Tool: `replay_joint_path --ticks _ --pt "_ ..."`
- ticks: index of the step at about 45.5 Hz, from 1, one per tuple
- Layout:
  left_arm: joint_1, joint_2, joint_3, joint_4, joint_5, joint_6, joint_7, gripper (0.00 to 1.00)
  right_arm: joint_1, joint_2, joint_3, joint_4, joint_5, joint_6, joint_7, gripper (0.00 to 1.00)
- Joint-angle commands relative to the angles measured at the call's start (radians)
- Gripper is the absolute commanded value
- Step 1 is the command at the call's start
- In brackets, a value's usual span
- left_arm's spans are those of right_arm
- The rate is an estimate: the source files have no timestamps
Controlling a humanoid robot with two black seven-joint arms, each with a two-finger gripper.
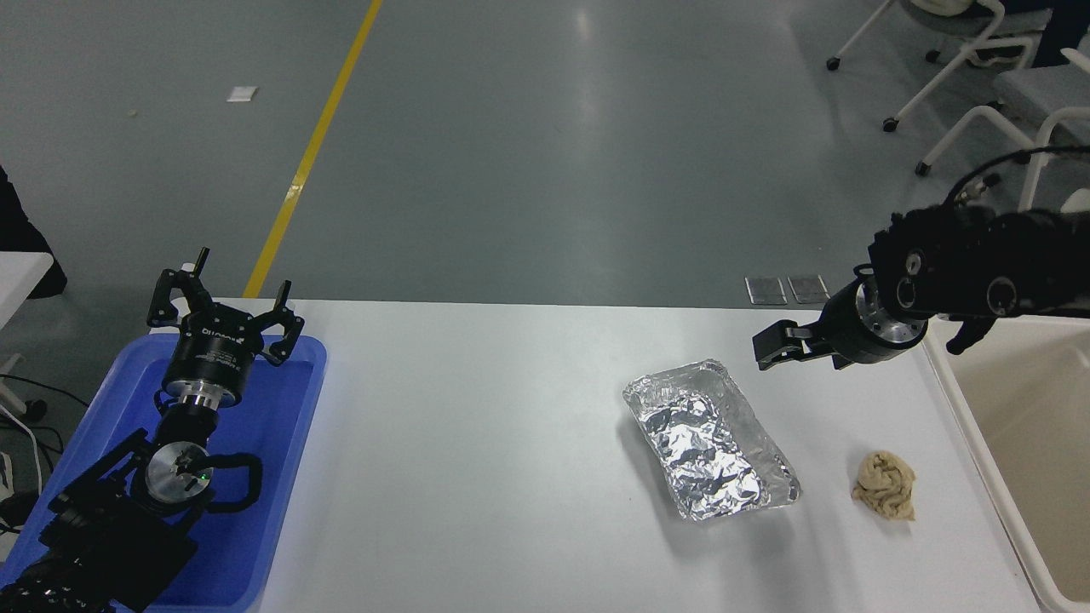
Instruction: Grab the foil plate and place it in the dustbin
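The right hand (771, 349), open and empty, hovers just beyond the shiny crinkled rectangular foil plate (711, 438) on the white bench (477, 443); next it must descend onto the rim.

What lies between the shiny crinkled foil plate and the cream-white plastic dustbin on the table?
In the head view, a small crumpled tan paper ball lies between the foil plate and the dustbin.
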Motion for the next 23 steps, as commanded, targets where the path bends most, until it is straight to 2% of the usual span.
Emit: replay_joint_path --ticks 1,23 --pt "0.000 0.000 -0.001 0.000 0.000 0.000 0.000 1.00 -0.113 0.053 0.006 -0.062 -0.010 -0.075 0.002 0.90" --pt "0.000 0.000 0.001 0.000 0.000 0.000 0.000 1.00 -0.245 0.077 0.044 -0.137 -0.010 -0.112 0.004 0.90"
